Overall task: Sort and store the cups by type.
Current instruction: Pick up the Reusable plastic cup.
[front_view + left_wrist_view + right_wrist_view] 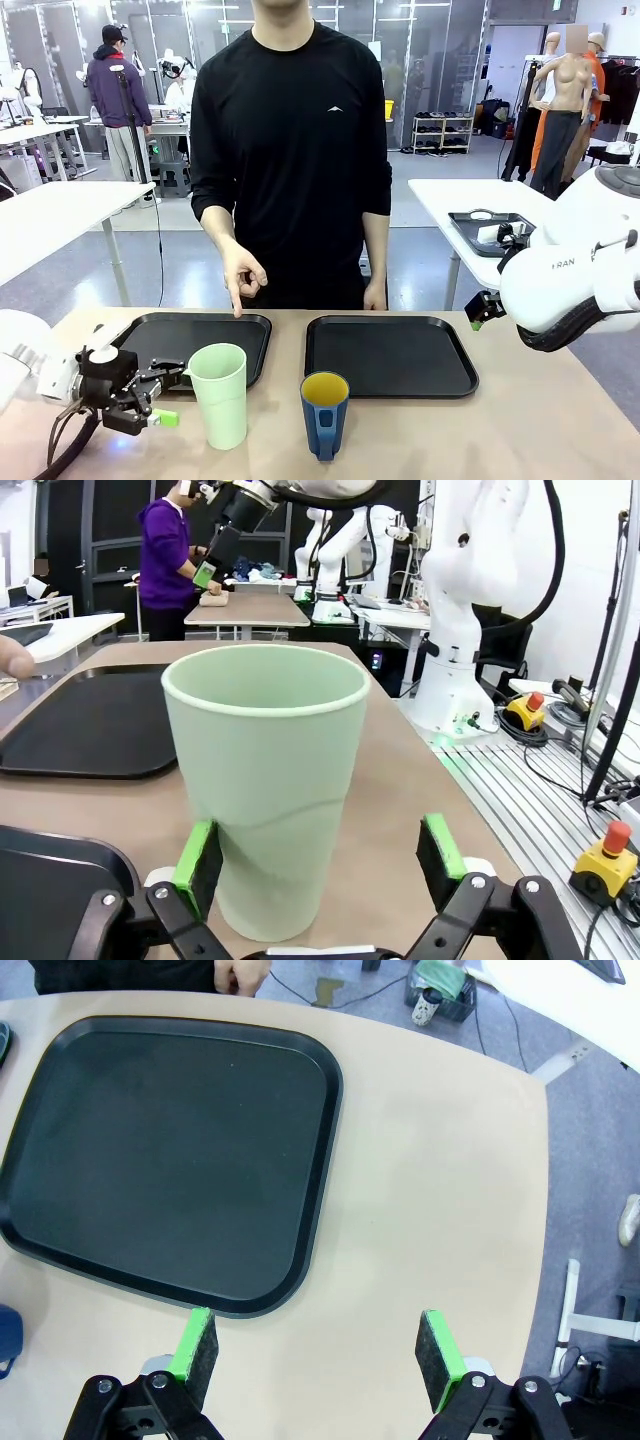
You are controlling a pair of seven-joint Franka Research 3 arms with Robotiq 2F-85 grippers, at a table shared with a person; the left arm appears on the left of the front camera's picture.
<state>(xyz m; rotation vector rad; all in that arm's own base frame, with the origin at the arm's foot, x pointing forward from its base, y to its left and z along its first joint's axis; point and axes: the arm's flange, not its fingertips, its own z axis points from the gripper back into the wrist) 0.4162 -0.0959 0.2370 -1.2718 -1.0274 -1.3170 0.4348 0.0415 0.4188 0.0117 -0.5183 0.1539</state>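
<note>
Tumbler (pixel 218 395) stands upright on desk (pixel 560 420), just in front of left tray (pixel 160 340). Mug (pixel 325 413) stands near it, in front of the left end of right tray (pixel 390 355). Neither cup is on a tray yet.

Left end effector (pixel 168 397) sits low at tumbler's side, jaws wide, nothing gripped. In the left wrist view the tumbler sits between the pads but off-centre. One pad (pixel 200 865) touches or nearly touches the wall, and the other is clear of it. Right end effector (pixel 320 1355) is wide, holds nothing and hovers over bare desk by right tray's corner. Person's hand (pixel 243 280) points down at left tray's far rim.

Risks, as I judge them:
- Closing off-centre means the near pad pushes first. The tumbler looks tall and light, so it may slide or tip.
- The grip is low on a smooth, tapered wall, so the cup may slip or lean on lift.
- A sideways shove could knock the mug.
- The hand is at the tray, so there could be contact if the cup is placed there while the hand is near.
- The cup could go to the wrong tray.
</note>
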